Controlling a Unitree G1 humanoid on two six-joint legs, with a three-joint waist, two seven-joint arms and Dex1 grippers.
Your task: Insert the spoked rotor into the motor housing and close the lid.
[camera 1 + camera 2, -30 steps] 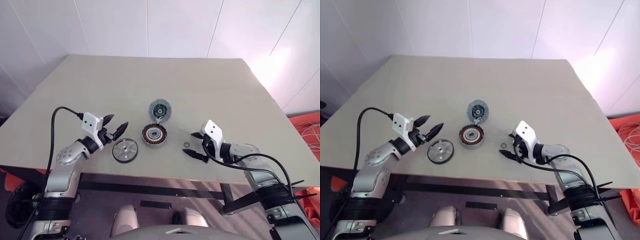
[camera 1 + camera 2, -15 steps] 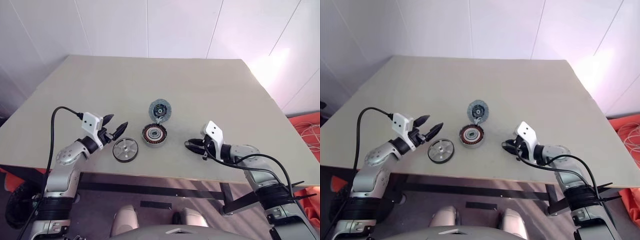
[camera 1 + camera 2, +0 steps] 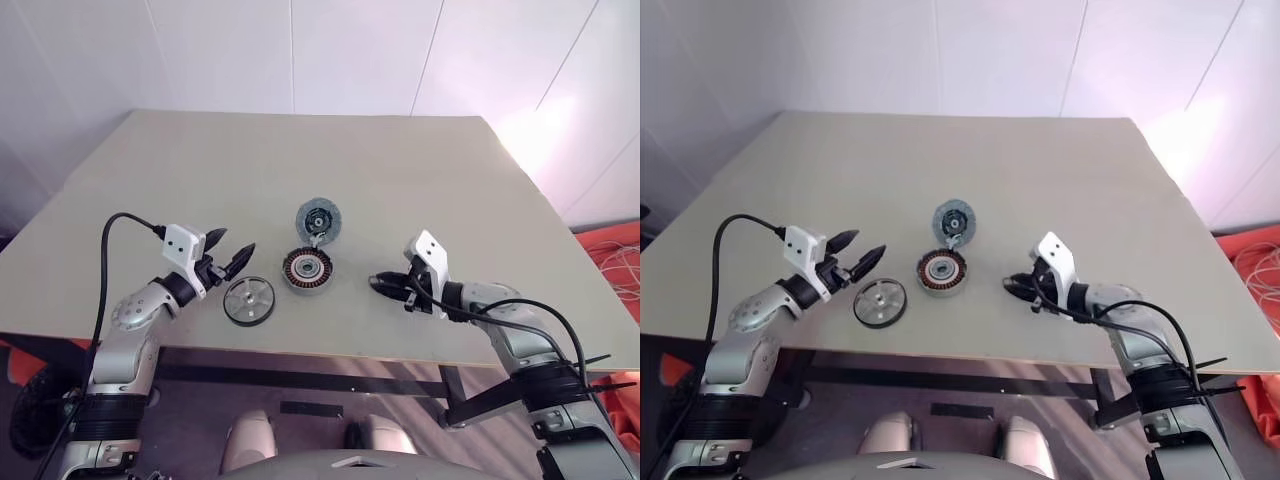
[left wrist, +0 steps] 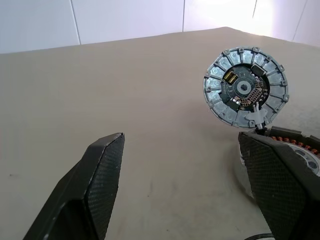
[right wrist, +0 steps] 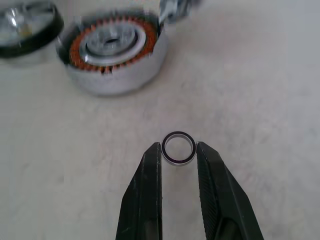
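The shiny spoked rotor [image 3: 249, 300] lies flat near the table's front edge, just below and right of my open left gripper [image 3: 235, 242], which holds nothing. To its right sits the motor housing [image 3: 307, 269], ringed with copper windings, also in the right wrist view [image 5: 112, 50]. Right behind it is the grey lid [image 3: 320, 219], its dark centre facing my left gripper in the left wrist view [image 4: 245, 87]. My right gripper [image 3: 376, 283] hovers to the right of the housing, shut on a tiny metal ring [image 5: 178, 148] pinched between its fingers [image 5: 152, 165] above the table.
The beige table [image 3: 300, 160] stretches bare behind the parts to a white panelled wall. Its front edge runs just below both grippers. Black cables trail from each wrist.
My right gripper has shut on the tiny metal ring, lifted it off the table and rolled a little. The left arm and the three motor parts have not moved.
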